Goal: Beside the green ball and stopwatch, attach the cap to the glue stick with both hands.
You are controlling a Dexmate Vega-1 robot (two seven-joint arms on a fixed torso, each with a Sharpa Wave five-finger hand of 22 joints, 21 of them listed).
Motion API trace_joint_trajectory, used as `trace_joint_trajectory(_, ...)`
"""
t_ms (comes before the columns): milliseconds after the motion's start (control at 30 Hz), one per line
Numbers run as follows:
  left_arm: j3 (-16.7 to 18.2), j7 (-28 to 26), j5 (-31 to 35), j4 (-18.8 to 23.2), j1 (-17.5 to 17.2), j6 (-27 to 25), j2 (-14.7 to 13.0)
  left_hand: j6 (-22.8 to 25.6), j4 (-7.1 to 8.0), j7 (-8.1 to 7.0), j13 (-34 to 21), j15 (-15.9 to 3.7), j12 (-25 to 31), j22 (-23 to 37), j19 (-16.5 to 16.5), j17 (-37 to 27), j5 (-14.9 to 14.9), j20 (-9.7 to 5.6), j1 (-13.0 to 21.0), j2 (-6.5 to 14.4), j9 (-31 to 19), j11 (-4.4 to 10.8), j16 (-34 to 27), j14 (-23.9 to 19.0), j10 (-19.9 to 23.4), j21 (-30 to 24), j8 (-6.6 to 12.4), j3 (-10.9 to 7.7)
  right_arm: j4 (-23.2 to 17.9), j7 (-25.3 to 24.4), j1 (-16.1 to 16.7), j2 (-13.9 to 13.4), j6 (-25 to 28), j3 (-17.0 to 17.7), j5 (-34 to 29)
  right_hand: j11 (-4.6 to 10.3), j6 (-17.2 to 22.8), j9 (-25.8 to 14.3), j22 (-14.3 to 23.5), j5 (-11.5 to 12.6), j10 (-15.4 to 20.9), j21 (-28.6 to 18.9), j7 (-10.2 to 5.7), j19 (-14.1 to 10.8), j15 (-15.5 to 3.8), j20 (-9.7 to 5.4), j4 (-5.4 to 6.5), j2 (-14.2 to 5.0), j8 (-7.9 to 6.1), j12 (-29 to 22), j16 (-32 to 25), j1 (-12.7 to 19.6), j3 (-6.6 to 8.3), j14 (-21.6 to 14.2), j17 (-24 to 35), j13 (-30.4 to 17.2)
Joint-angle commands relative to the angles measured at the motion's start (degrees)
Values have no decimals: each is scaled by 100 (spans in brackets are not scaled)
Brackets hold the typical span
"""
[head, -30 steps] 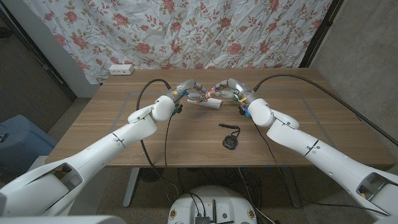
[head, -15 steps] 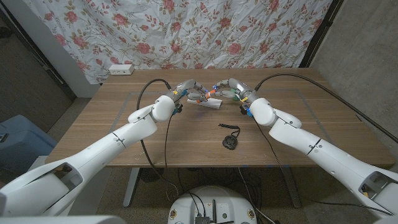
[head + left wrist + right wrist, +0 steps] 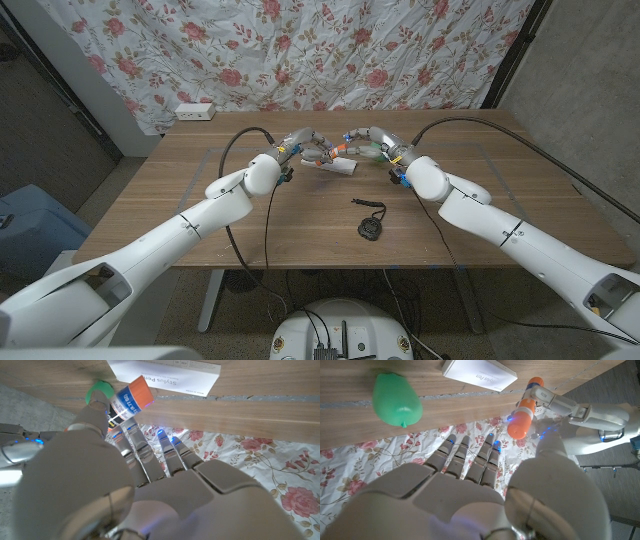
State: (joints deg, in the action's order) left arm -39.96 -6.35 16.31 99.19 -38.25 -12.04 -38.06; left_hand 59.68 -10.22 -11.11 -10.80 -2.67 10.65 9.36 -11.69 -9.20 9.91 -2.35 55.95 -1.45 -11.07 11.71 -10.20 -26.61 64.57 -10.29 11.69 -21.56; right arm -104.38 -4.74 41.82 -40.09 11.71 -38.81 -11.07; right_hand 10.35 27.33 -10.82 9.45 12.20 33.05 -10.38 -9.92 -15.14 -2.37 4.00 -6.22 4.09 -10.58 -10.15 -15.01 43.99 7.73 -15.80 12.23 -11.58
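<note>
Over the far middle of the table (image 3: pixel 250 220) my two hands meet around the glue stick (image 3: pixel 338 151). My left hand (image 3: pixel 308 146) grips the stick's blue and white body (image 3: pixel 129 402). My right hand (image 3: pixel 372 140) is open near the orange cap (image 3: pixel 518 422) at the stick's end, in line with the body and touching it. The green ball (image 3: pixel 396 392) lies on the table just beyond the hands, its edge (image 3: pixel 100 391) peeking past my right fingers. The black stopwatch (image 3: pixel 370 228) with its cord lies nearer me, right of centre.
A flat white box (image 3: pixel 342 168) lies under the hands, beside the ball. A white power strip (image 3: pixel 194 111) sits at the far left edge by the flowered curtain. Black cables run along both arms.
My right hand has opened wider. The left hand, ball, box and stopwatch have stayed put.
</note>
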Motion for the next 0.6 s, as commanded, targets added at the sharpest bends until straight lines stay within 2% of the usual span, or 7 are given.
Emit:
trace_joint_trajectory(33,61,-93,10,130,-117,-32,-52,455,48,382,-23,-611,26,11,11,-11,45,-220,-412,472,-26,90,6,-9,146,-27,55,-77,40,226,14,-140,-296,68,103,-34,-243,8,21,76,-319,5,25,144,58,38,31,27,20,24,84,-158,-69,193,12,-7)
trace_joint_trajectory(167,102,-155,12,188,-184,-29,-90,456,48,391,-22,-613,25,11,9,-12,45,-221,-413,472,-26,89,6,-10,144,-28,55,-77,49,215,86,-182,-462,133,170,-151,-572,18,21,134,-680,9,46,284,184,65,54,42,48,37,177,-297,-122,407,6,6)
trace_joint_trajectory(300,167,-222,-4,269,-264,-139,-105,457,48,381,-22,-615,24,11,6,-12,45,-219,-413,472,-26,89,7,-9,142,-29,56,-77,67,114,189,-189,-645,201,210,-288,-826,22,25,131,-938,18,42,444,279,121,198,-7,52,15,243,-642,-213,623,28,11)
trace_joint_trajectory(333,176,-229,-23,248,-271,-46,-129,454,48,386,-22,-615,25,11,5,-12,45,-220,-413,472,-26,89,7,-9,142,-29,55,-77,83,102,207,-194,-708,216,227,-324,-912,24,26,120,-1116,22,53,528,285,145,246,-22,45,30,270,-772,-248,728,35,14)
trace_joint_trajectory(433,212,-252,-45,289,-311,-104,-136,453,48,388,-22,-617,24,11,6,-12,45,-223,-414,472,-26,89,7,-9,141,-29,54,-77,87,-8,303,-175,-794,288,275,-323,-1128,27,28,98,-1334,15,36,621,301,180,307,-44,69,28,305,-945,-294,881,44,22)
trace_joint_trajectory(600,256,-291,-89,319,-365,-101,-152,448,50,397,-22,-618,25,11,5,-12,45,-225,-420,472,-26,86,7,-9,143,-28,52,-76,121,-138,414,-167,-981,375,319,-363,-1209,30,31,45,-1469,1,53,670,300,196,421,-138,45,9,312,-1187,-331,996,63,32)
